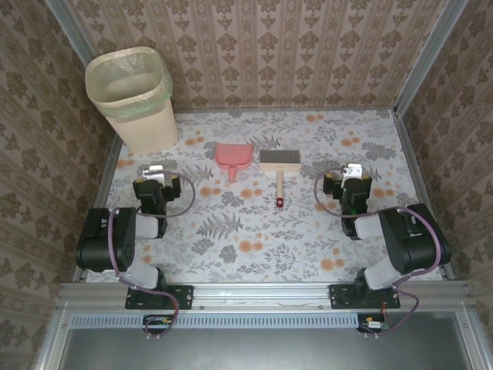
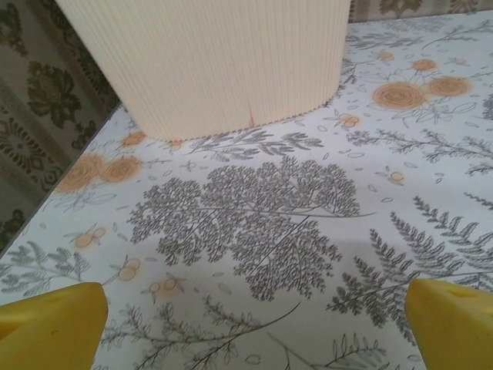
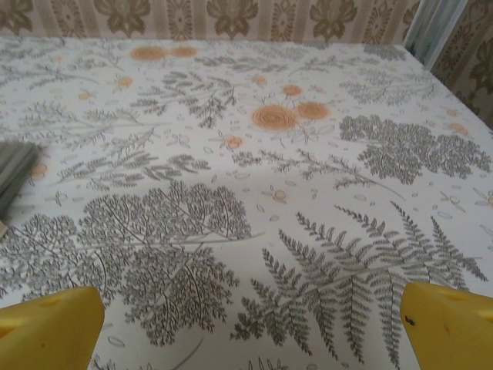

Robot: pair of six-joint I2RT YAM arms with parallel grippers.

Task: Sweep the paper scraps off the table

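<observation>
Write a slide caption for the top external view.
Open left gripper and right gripper flank a pink dustpan and brush on the floral table; bin far left.

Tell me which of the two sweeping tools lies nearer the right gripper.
The brush, grey-bristled with a wooden handle, is nearer the right gripper; the pink dustpan lies beyond it, toward the bin.

Picture edges crop the bin (image 2: 208, 62) and the brush (image 3: 14, 173).

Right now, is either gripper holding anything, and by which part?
Nothing held. Left gripper and right gripper are both open and empty; brush and dustpan lie untouched between them.
</observation>
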